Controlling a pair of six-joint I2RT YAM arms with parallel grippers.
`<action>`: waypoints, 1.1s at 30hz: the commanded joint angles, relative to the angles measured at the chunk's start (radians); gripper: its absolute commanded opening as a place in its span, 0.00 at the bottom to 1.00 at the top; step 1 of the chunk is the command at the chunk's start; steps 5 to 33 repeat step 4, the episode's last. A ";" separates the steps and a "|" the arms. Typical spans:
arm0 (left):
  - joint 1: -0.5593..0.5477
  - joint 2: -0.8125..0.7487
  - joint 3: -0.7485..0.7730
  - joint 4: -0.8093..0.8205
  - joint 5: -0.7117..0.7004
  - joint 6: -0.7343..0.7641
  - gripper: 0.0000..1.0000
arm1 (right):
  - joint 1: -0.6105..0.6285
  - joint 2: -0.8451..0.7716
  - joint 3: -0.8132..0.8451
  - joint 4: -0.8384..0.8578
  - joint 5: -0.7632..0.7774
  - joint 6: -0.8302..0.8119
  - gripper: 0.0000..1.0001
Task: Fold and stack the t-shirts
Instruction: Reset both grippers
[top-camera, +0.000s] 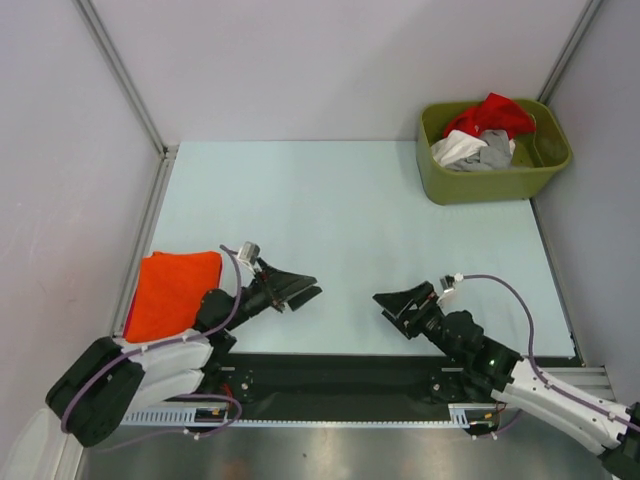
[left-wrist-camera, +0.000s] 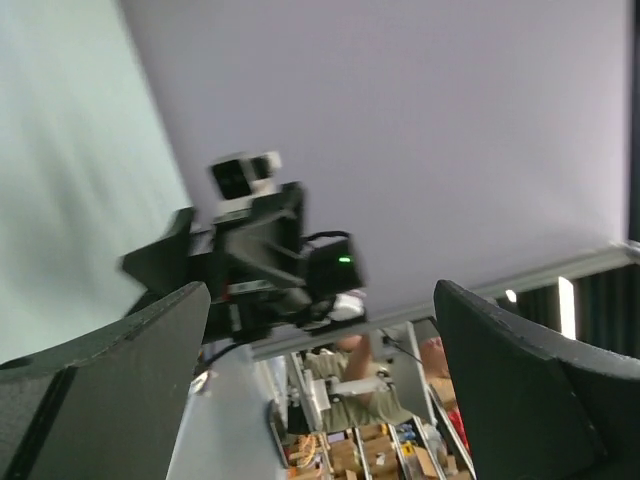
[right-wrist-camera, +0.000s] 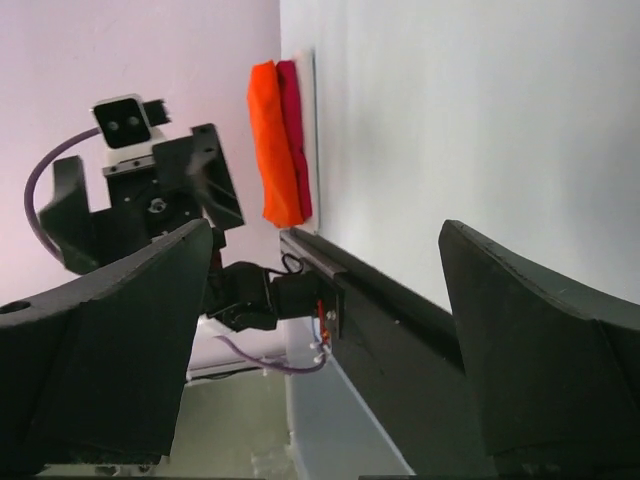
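A folded orange t-shirt lies at the table's near left on top of a magenta-red t-shirt, of which only an edge shows. In the right wrist view the orange t-shirt and the magenta-red t-shirt form a flat stack. Red, white and grey t-shirts sit crumpled in the bin. My left gripper is open and empty, just right of the stack. My right gripper is also open and empty, facing the left one across a gap.
An olive-green bin stands at the table's far right corner. The pale table is walled on the left, back and right. A black rail runs along the near edge between the arm bases.
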 joint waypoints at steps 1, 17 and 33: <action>0.004 -0.160 -0.264 0.573 0.025 -0.088 1.00 | 0.066 -0.002 -0.123 0.089 0.051 0.040 0.99; 0.004 -0.281 -0.264 0.573 0.020 -0.121 1.00 | 0.146 -0.040 -0.134 0.257 0.076 -0.071 1.00; 0.004 -0.281 -0.264 0.573 0.020 -0.121 1.00 | 0.146 -0.040 -0.134 0.257 0.076 -0.071 1.00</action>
